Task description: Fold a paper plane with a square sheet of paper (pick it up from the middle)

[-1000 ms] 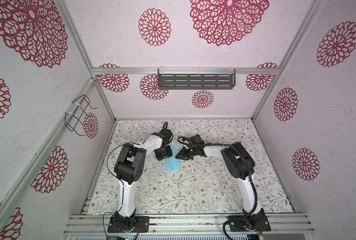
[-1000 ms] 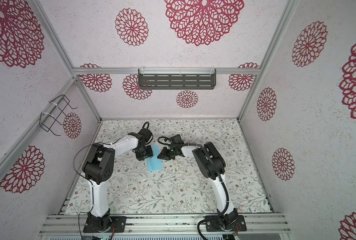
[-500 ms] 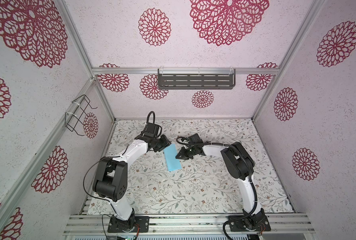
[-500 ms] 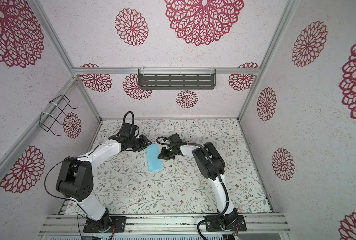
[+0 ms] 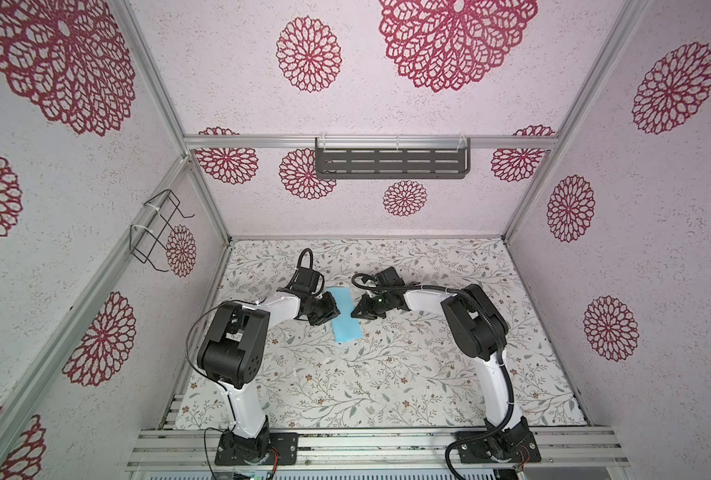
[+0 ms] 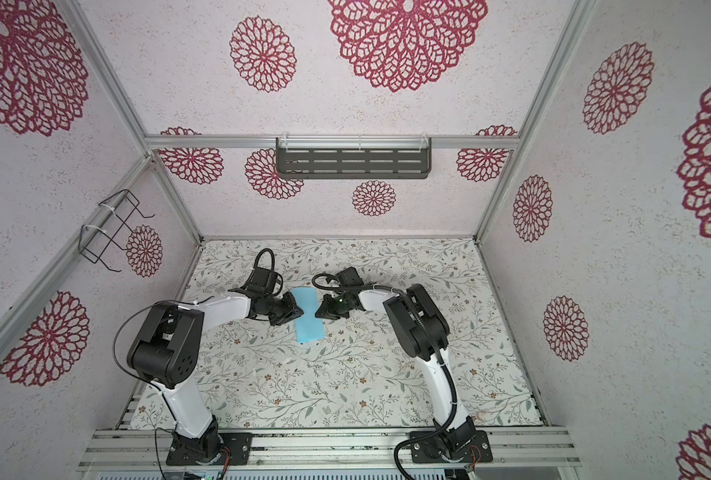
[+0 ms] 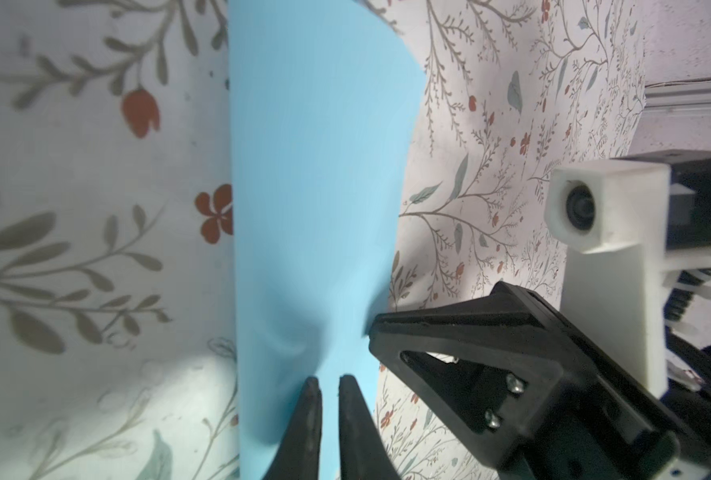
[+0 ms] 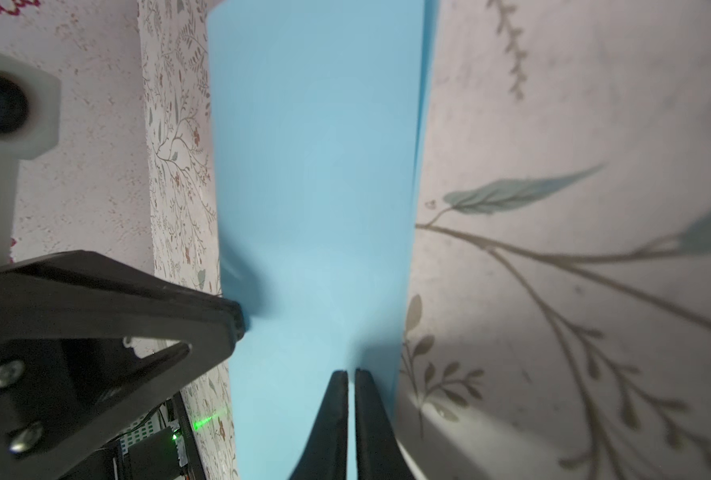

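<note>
The square sheet of paper [image 5: 345, 316] [image 6: 309, 316] is light blue and lies on the floral cloth as a narrow doubled strip; no paper plane shape shows. My left gripper [image 5: 336, 311] [image 6: 302, 310] is at the middle of the strip's left edge. Its jaws are nearly together and its tips rest on the paper [image 7: 312, 187]. My right gripper [image 5: 354, 314] [image 6: 319, 313] faces it at the right edge, shut, tips down on the paper [image 8: 312, 166]. In the wrist views neither my left gripper [image 7: 329, 379] nor my right gripper [image 8: 351, 371] has paper between its fingers.
A grey slotted shelf [image 5: 391, 164] hangs on the back wall and a black wire basket [image 5: 158, 232] on the left wall. The floral cloth [image 5: 345, 386] covers the whole floor between the two arm bases.
My left arm swung out toward the back left and came back to the strip's left edge, its jaws closing on the way. My right gripper stayed at the right edge.
</note>
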